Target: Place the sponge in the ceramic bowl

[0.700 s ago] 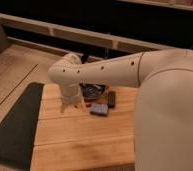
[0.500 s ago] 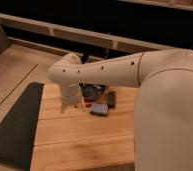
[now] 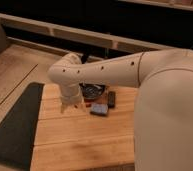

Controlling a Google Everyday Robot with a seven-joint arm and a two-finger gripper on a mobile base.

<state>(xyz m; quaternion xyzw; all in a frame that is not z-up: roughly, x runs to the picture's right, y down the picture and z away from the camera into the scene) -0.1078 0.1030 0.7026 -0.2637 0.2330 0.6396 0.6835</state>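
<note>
Hand point(image 3: 74, 106) hangs well above the bench point(image 3: 75, 145), spread apart, holding nothing. Sponge point(image 3: 100, 109) lies flat just right of it, bowl point(image 3: 93, 91) just beyond. Centre over the sponge, pinch squarely, lift clear of the rim, miss the block point(image 3: 111, 98)

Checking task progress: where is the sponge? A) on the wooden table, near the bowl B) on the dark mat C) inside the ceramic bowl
A: the sponge lies flat on the table in front of the ceramic bowl, with the pincer well above the table to its left.
</note>
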